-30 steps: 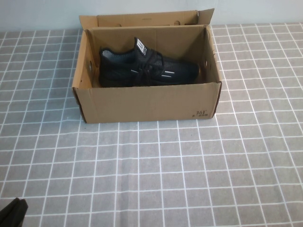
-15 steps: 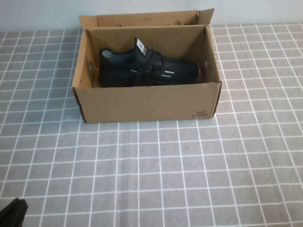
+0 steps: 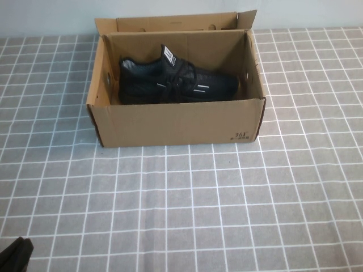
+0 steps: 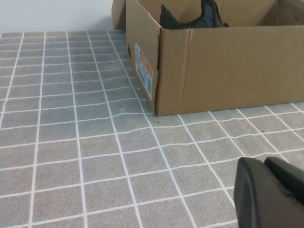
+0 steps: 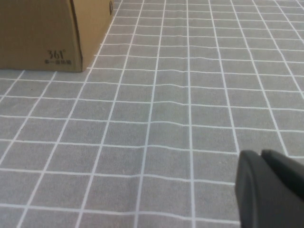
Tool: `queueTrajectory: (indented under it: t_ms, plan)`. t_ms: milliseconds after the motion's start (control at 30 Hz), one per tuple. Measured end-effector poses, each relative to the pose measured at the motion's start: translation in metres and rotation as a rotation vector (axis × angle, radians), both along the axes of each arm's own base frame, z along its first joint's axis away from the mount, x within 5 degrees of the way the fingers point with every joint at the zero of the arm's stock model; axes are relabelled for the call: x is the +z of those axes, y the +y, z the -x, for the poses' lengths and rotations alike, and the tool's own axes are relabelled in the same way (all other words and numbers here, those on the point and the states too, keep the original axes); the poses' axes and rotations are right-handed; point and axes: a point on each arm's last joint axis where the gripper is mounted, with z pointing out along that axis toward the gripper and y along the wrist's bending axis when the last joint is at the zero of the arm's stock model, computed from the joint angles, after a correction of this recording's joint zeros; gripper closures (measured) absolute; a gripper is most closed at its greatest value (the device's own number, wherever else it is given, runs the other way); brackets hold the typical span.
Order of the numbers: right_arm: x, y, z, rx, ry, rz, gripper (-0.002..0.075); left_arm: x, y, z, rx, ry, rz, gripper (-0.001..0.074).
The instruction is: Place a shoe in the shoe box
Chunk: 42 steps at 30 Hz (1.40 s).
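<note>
- The shoe (image 3: 176, 82) already lies inside the shoe box (image 3: 176, 122), resting on the box floor toward the far wall, so from where I stand the putting-in looks done and no reaching move seems called for.
- Its long axis runs side to side across the box, parallel to the box's long front wall: heel toward the robot's left, toe toward the robot's right.
- The box sits on the far half of the worktop (image 3: 187, 204), lid flap folded back and standing open behind it.
- Both hands are low at the near edge, well apart from the box, with a broad stretch of bare gridded cloth between them and it.
- The left hand (image 4: 273, 192) shows only as a dark tip at the near left corner in the high view; it is clenched and carries nothing. The box lies ahead of it and toward the robot's right.
- The right hand (image 5: 270, 187) is out of the high view; its own camera shows its tip clenched and empty, with the box's printed corner ahead and toward the robot's left.
- Neither arm is clearly nearer; I would judge both parked.
- The shoe is a black knit sneaker, upright on its sole, black laces, short white dashes along the side, and a white label on the raised tongue.
- The box is plain brown cardboard, with a small dark print near its front right corner and a label on its left end.
</note>
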Motion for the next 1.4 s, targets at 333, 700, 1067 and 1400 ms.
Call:
queueTrajectory:
  t_ms: [333,700,1067,1400]
  plan:
    - [0.0,0.0,0.0,0.0,0.003,-0.002,0.0742,0.0,0.0,0.0,0.0,0.0,0.0,0.0736]
    - [0.0,0.0,0.0,0.0,0.003,-0.002,0.0742,0.0,0.0,0.0,0.0,0.0,0.0,0.0736]
    - [0.0,0.0,0.0,0.0,0.003,-0.002,0.0742,-0.001,0.004,-0.001,0.025,-0.006,-0.083,0.0736]
    - [0.0,0.0,0.0,0.0,0.003,-0.002,0.0742,0.009,0.018,-0.004,0.196,-0.111,-0.072,0.0736]
